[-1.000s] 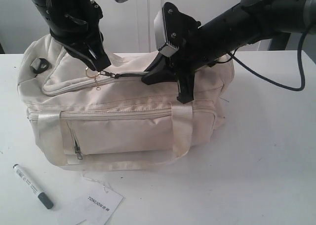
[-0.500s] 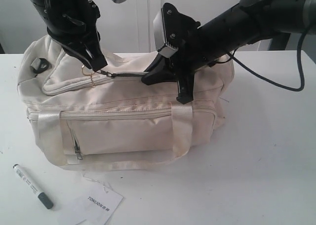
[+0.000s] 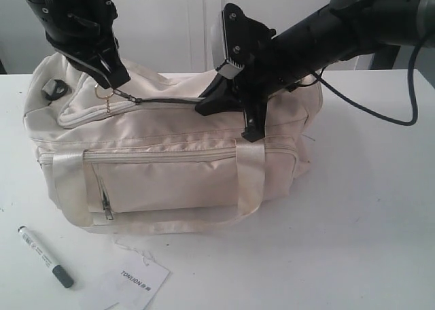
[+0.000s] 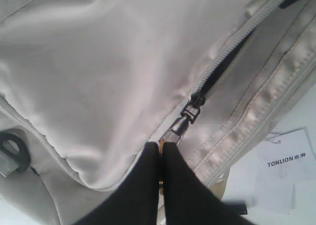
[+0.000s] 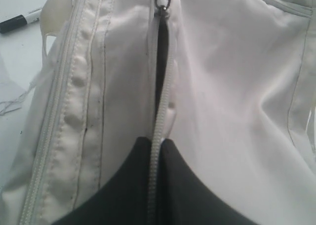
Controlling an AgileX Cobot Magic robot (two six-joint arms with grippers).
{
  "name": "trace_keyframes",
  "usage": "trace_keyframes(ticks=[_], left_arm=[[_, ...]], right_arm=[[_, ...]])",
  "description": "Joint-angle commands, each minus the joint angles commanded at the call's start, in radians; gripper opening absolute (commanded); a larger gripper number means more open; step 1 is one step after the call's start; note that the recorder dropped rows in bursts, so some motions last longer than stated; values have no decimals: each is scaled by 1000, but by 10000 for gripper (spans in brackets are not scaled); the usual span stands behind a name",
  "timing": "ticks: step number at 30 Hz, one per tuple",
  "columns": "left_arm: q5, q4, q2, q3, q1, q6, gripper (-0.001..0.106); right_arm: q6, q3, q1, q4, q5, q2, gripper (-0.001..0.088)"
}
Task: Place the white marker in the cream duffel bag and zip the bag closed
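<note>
The cream duffel bag (image 3: 170,174) lies on the white table with its front pocket toward the camera. My left gripper (image 3: 112,87) is shut on the top zipper's pull (image 4: 180,127), near the bag's left end. A narrow dark slit runs along the top zip from the slider (image 3: 134,100) to my right gripper (image 3: 202,109). That gripper is shut on the zipper tape (image 5: 157,136) at the middle of the bag's top. The white marker (image 3: 44,255) lies on the table in front of the bag's left corner, dark cap to the right, apart from both grippers.
A white paper TONLION tag (image 3: 132,283) lies on the table just right of the marker. A black strap ring (image 3: 54,88) sits on the bag's left end. The right arm's cable (image 3: 380,113) hangs in the air to the right of the bag.
My left gripper has drawn the zipper pull to the left and slightly up, and the open slit in the top zip has grown longer. The right gripper has stayed put.
</note>
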Motion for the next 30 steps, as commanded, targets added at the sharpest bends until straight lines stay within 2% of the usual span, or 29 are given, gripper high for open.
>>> trace_keyframes(ticks=[18, 30], left_arm=[[0, 36, -2, 0, 2, 0, 0], [0, 10, -2, 0, 63, 7, 0]], right_arm=[[0, 0, 0, -2, -6, 0, 0], [0, 0, 0, -2, -19, 0, 0]])
